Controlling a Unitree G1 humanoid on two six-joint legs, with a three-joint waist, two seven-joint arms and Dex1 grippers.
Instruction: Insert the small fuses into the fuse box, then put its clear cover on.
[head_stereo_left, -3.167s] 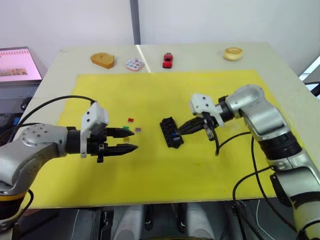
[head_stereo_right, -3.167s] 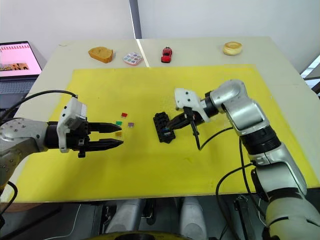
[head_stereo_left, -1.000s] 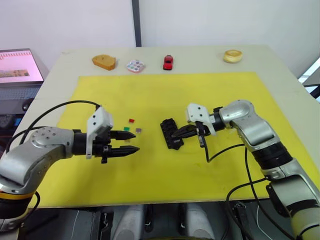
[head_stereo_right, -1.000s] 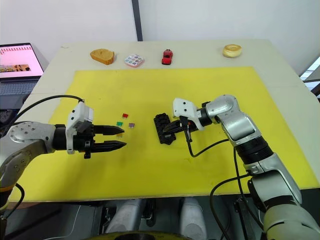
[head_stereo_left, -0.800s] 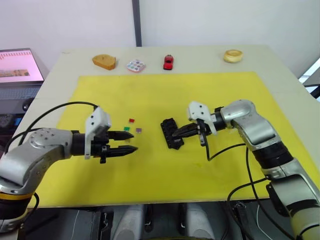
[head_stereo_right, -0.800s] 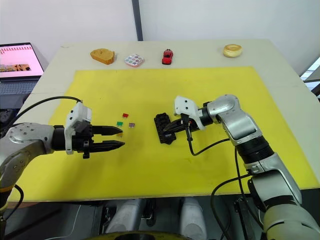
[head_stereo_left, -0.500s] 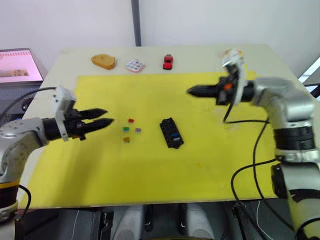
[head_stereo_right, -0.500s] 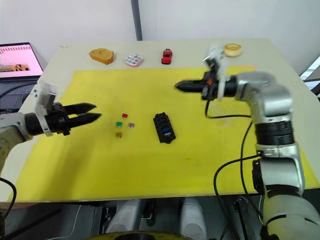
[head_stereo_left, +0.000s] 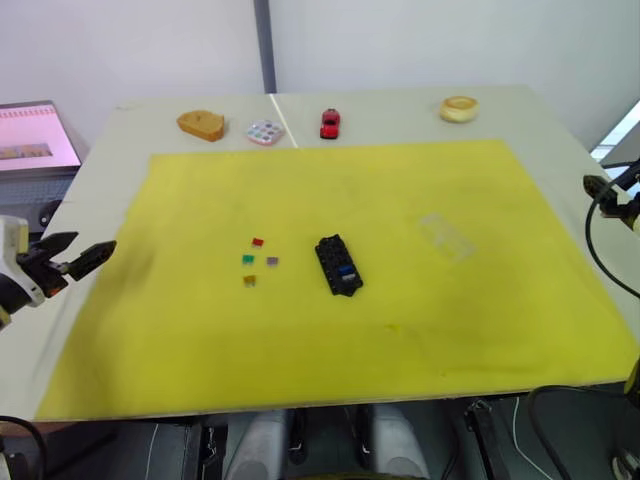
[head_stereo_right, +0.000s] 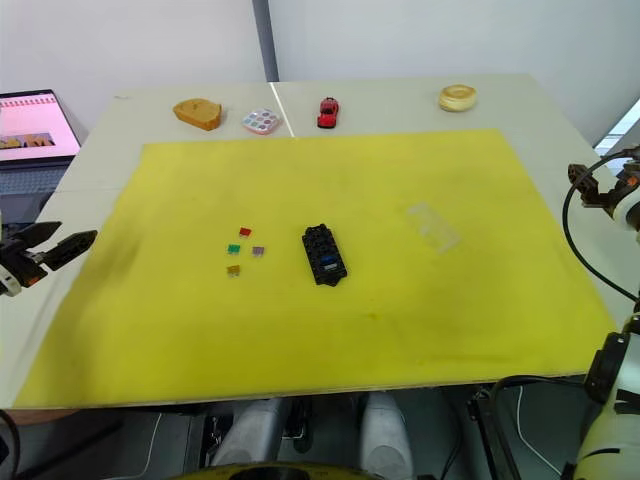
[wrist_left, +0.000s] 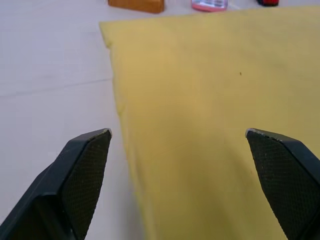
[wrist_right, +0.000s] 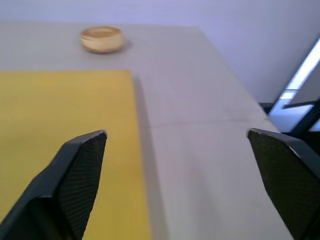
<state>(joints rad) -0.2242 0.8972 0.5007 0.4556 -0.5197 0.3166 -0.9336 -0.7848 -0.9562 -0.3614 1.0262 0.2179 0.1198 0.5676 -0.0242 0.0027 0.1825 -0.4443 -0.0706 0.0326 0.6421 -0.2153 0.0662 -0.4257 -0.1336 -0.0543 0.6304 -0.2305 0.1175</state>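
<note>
Both arms have pulled back since 0.5 s ago: the left gripper, then over the mat's left part, now sits off the yellow mat at its 9 o'clock edge; the right gripper, then up over the mat's far right, is out past the 3 o'clock edge. Fuse box and fuses haven't moved.

Left gripper: fingers apart, nothing between them, per left wrist view. Right gripper: fingers wide apart, empty, over bare table just beside the mat edge.

Fuse box lies near mat centre, long axis running roughly 11 to 5 o'clock, well apart from both grippers. A blue bit shows in its top; can't tell if other slots are filled. 4 loose fuses sit just at its 9 o'clock side: red fuse, green fuse, purple fuse, amber fuse, between box and left gripper but far nearer the box. Clear cover lies flat at the box's 3 o'clock, faint, edges hard to make out, well apart from the right gripper.

Right gripper is mostly cut off at the eye views' right edge.
</note>
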